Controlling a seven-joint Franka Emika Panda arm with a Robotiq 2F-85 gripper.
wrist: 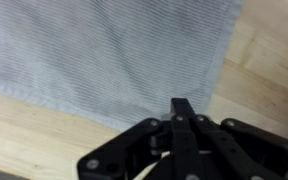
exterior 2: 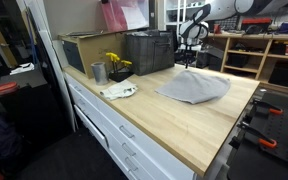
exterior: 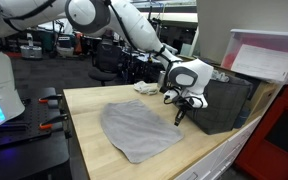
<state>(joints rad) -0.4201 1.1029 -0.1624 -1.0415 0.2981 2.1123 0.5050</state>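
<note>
A grey cloth (exterior: 139,129) lies spread flat on the wooden table (exterior: 94,140); it also shows in an exterior view (exterior 2: 192,87) and fills the top of the wrist view (wrist: 104,55). My gripper (exterior: 181,112) hangs a little above the cloth's far corner, close to the dark crate (exterior: 224,100). In the wrist view the gripper (wrist: 181,106) has its fingers pressed together, shut with nothing between them, and its tip sits over the cloth's edge by bare wood.
A dark crate (exterior 2: 149,50) and a cardboard box (exterior 2: 84,50) stand along the table's back. A metal cup (exterior 2: 98,72), yellow flowers (exterior 2: 116,62) and a white rag (exterior 2: 119,91) lie near them. A white cloth (exterior: 146,88) lies by the table's far edge.
</note>
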